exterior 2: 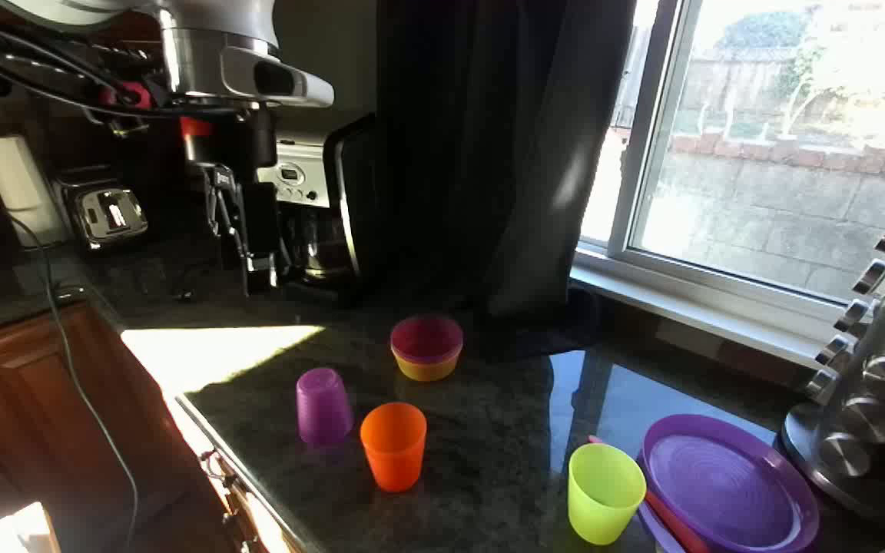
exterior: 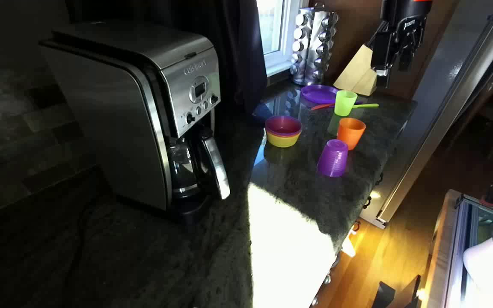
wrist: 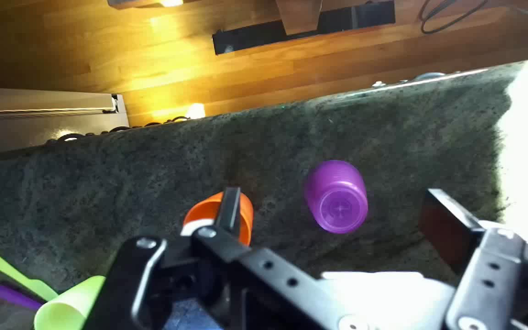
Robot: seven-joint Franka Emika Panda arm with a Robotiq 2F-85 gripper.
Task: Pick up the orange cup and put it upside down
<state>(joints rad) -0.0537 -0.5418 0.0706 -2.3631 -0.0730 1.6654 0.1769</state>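
Note:
The orange cup point(exterior: 351, 134) stands upright, mouth up, on the dark counter; it also shows in an exterior view point(exterior 2: 394, 457). In the wrist view the orange cup point(wrist: 246, 215) is partly hidden behind the left finger. My gripper point(exterior: 394, 68) is open and empty, high above the counter and apart from the cup; it also shows in an exterior view point(exterior 2: 260, 278). In the wrist view the purple cup shows between the open fingers of the gripper point(wrist: 335, 201). The purple cup point(exterior 2: 324, 411) stands upside down beside the orange cup, toward the coffee maker.
Stacked bowls point(exterior: 283, 134), yellow outside, stand near the cups. A green cup point(exterior 2: 605, 495), a purple plate point(exterior 2: 723, 484) and plastic cutlery point(wrist: 14, 275) lie farther along. A knife block point(exterior: 357, 72), spice rack point(exterior: 313, 47) and coffee maker point(exterior: 144, 115) stand on the counter.

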